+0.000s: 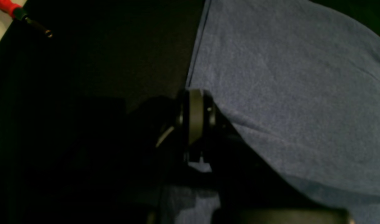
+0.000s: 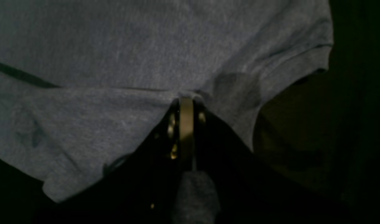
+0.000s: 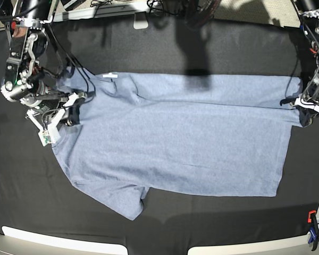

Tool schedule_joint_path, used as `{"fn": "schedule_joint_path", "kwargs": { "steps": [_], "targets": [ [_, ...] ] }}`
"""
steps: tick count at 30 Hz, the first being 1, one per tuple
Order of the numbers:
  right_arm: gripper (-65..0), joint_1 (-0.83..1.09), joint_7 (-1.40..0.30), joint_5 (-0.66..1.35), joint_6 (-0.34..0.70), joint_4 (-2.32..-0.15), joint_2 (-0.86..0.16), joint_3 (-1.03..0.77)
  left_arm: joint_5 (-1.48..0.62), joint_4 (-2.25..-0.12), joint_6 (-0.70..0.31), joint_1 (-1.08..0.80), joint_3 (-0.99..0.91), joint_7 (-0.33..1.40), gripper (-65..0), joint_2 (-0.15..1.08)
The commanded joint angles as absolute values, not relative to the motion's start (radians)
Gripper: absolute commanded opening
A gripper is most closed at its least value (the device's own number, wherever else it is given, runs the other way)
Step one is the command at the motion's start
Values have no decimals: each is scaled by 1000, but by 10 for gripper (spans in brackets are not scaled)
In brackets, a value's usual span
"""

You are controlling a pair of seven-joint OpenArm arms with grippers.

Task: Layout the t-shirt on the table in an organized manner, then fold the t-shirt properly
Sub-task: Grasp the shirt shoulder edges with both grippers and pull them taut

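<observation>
Across the black cloth-covered table (image 3: 202,212), one light heathered blue-grey short-sleeved cotton t-shirt (image 3: 191,154) lies partly folded over lengthwise, plain side up, long axis running left to right in the base view; no lettering visible. No containers on the surface.

Base view, left edge: right gripper (image 3: 74,114) sits at the shirt's collar-and-shoulder end. Right wrist view shows its jaws closed on a pinch of the t-shirt (image 2: 115,62) fabric at a fold line, with cloth bunched between the fingers (image 2: 186,124). One sleeve (image 3: 125,199) lies flat toward the near edge, pointing down-right. One small white tag (image 3: 110,76) shows at the far edge near the collar.

Base view, right edge: left gripper (image 3: 304,109) is at the hem corner. Left wrist view shows its jaws closed on the t-shirt (image 1: 286,93) edge, the hem seam running away from the fingertips (image 1: 196,115).

Count: one shirt, two grippers, one red-handled clamp (image 1: 12,9) at the table's edge in the left wrist view, and one red and blue clamp (image 3: 312,226) at the near right corner.
</observation>
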State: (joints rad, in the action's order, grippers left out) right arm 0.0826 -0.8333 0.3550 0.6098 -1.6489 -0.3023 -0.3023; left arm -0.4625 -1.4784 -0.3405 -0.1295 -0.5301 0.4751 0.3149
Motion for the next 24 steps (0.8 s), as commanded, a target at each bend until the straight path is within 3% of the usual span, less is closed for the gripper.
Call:
{"fn": "schedule_joint_path", "kwargs": {
  "steps": [1, 8, 9, 12, 15, 24],
  "targets": [
    [-650, 67, -810, 361, 609, -1664, -319, -306, -472, -1494, -340, -118, -536, 448, -650, 332],
    [-650, 67, -801, 351, 609, -1664, -319, -306, -471, -1484, -340, -119, -536, 476, -650, 333],
    [-603, 67, -801, 351, 610, -1664, -319, -306, -471, -1484, -341, -118, -536, 490, -650, 333],
    [-437, 67, -801, 379, 614, -1664, -329, -306, -471, -1484, -341, -119, -536, 526, -462, 333],
    [-410, 67, -830, 454, 659, -1665, -354, -307, -471, -1485, -345, -119, -536, 555, -350, 334],
    [-411, 74, -920, 616, 698, -1734, -396, -434, -494, -1545, -405, -177, -549, 634, -349, 356]
  ]
}}
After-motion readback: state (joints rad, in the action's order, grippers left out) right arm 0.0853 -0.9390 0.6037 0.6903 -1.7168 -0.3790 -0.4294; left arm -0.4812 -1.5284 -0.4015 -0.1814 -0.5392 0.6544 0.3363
